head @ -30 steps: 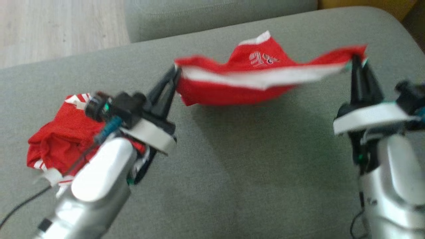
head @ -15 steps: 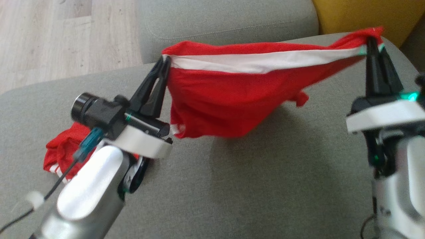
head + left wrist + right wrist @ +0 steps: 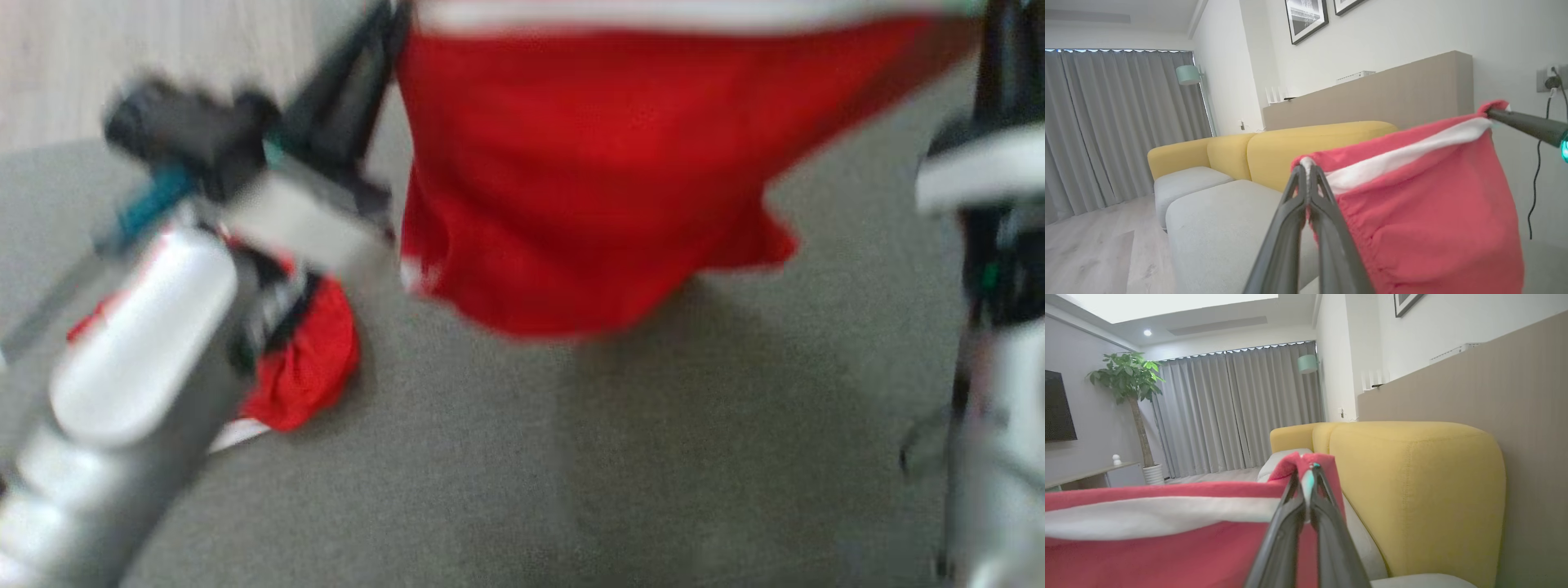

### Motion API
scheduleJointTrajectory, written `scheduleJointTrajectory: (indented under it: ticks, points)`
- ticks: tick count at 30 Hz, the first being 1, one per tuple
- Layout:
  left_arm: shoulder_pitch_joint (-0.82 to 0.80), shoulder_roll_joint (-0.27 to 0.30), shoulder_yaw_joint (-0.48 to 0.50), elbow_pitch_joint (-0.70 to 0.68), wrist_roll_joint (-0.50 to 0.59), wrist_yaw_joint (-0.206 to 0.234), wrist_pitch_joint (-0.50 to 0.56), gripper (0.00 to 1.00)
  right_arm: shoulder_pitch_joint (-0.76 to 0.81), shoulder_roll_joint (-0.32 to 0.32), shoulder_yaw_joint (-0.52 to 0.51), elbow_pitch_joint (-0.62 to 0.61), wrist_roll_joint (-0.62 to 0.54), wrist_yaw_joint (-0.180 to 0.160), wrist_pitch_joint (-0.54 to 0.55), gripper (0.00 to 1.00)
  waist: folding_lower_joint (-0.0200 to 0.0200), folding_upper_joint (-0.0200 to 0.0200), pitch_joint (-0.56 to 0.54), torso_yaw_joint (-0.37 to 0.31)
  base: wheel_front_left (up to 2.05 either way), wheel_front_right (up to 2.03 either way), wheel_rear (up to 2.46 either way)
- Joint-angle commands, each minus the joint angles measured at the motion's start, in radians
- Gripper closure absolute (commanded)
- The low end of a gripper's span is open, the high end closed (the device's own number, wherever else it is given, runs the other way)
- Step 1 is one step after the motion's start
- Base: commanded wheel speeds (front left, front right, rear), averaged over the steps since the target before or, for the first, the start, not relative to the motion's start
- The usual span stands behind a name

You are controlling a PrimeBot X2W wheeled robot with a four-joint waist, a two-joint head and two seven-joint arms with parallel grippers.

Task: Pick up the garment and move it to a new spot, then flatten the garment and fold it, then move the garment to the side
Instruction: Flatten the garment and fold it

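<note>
A red garment (image 3: 588,180) with a white band along its top edge hangs stretched between my two grippers, above the grey cushion (image 3: 653,457). My left gripper (image 3: 392,16) is shut on the garment's left top corner, and the left wrist view shows its tips (image 3: 1306,167) pinching the cloth (image 3: 1433,212). At the right top corner my right gripper (image 3: 1000,16) is shut on the other end, its tips (image 3: 1306,469) clamped over the fabric (image 3: 1167,547). The garment's lower hem dangles free. The head view is blurred.
A second crumpled red garment (image 3: 306,367) lies on the cushion under my left forearm. Yellow sofa backs (image 3: 1412,477) rise behind the grey seats. Wooden floor (image 3: 163,65) lies beyond the cushion's far left edge.
Both grippers have risen with the garment, lifting it off the cushion until it hangs full length between them. The head view has shifted as well.
</note>
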Motion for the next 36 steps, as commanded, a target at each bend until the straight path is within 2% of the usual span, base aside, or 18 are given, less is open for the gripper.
scheduleJointTrajectory:
  ticks: [1, 4, 10, 15, 19, 22, 26, 36]
  points:
    - [-0.111, 0.028, 0.052, 0.010, 0.007, -0.015, 0.006, 1.00, -0.107, 0.004, 0.023, -0.006, -0.013, -0.001, -0.006, 1.00, -0.0002, 0.0000, 0.071, -0.009, 0.00, 0.00, 0.00]
    - [-0.278, 0.004, 0.062, 0.172, 0.009, -0.073, 0.006, 1.00, -0.300, 0.004, 0.013, 0.163, -0.001, -0.001, -0.038, 1.00, -0.0002, 0.0000, 0.129, -0.012, 0.00, 0.00, 0.00]
    - [-0.582, -0.043, 0.102, 0.455, 0.048, -0.108, -0.101, 1.00, -0.661, 0.004, -0.042, 0.474, -0.070, -0.001, -0.234, 1.00, -0.0002, 0.0000, 0.215, -0.014, 0.00, 0.00, 0.00]
    - [-0.664, -0.100, 0.104, 0.609, 0.048, -0.126, -0.227, 1.00, -0.751, 0.004, -0.104, 0.710, -0.174, -0.001, -0.351, 1.00, -0.0002, 0.0000, 0.249, -0.007, 0.00, 0.00, 0.00]
    - [-0.614, -0.134, 0.055, 0.674, 0.032, -0.150, -0.271, 1.00, -0.710, 0.004, -0.128, 0.871, -0.211, -0.001, -0.360, 1.00, -0.0002, 0.0000, 0.268, -0.004, 0.00, 0.00, 0.00]
    - [-0.519, -0.134, -0.014, 0.698, 0.020, -0.157, -0.281, 1.00, -0.664, -0.008, -0.123, 0.983, -0.236, -0.001, -0.322, 1.00, -0.0002, 0.0000, 0.268, -0.006, 0.00, 0.00, 0.00]
    - [-0.380, -0.100, -0.136, 0.667, -0.035, -0.159, -0.285, 1.00, -0.615, -0.038, -0.062, 1.102, -0.232, -0.001, -0.247, 1.00, -0.0002, 0.0000, 0.249, -0.009, 0.00, 0.00, 0.00]
    - [-0.139, -0.009, -0.300, 0.533, -0.152, -0.159, -0.251, 1.00, -0.499, -0.135, 0.117, 1.229, -0.139, -0.001, -0.062, 1.00, -0.0002, 0.0000, 0.157, -0.002, 0.00, 0.00, 0.00]
